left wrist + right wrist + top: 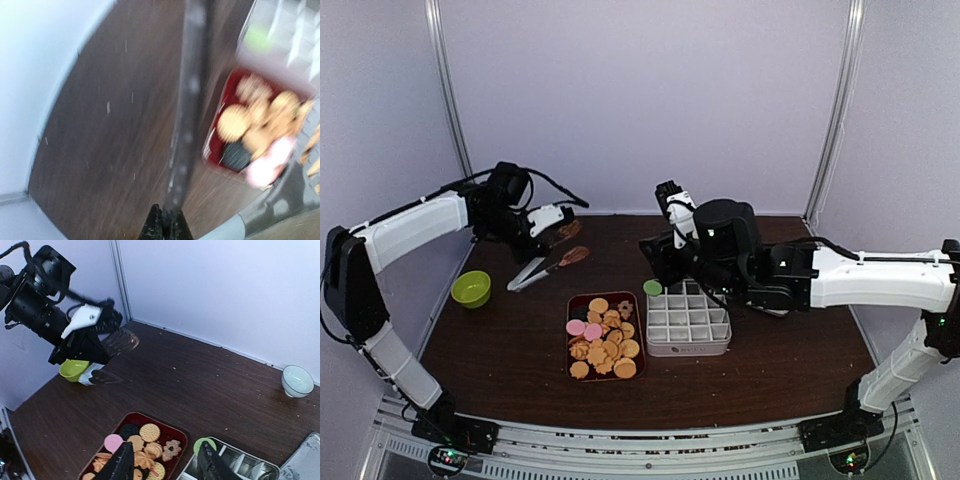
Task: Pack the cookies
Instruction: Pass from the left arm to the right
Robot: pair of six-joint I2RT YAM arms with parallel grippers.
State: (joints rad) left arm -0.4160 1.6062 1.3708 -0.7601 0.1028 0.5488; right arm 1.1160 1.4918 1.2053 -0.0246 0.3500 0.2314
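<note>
Many cookies (605, 340) lie heaped in the red tray (569, 345), likely light, stiff, crumbly: take each by its rim. Left gripper (560, 230) jaws press together, seemingly on the tongs (555, 265); right gripper (166, 465) jaws stand spread, empty.

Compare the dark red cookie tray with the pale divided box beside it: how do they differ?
The dark red tray is one open well; the pale divided box is split into a grid of compartments. The tray is heaped with cookies; the box shows only one green cookie, at a corner. Both are rectangular, side by side.
</note>
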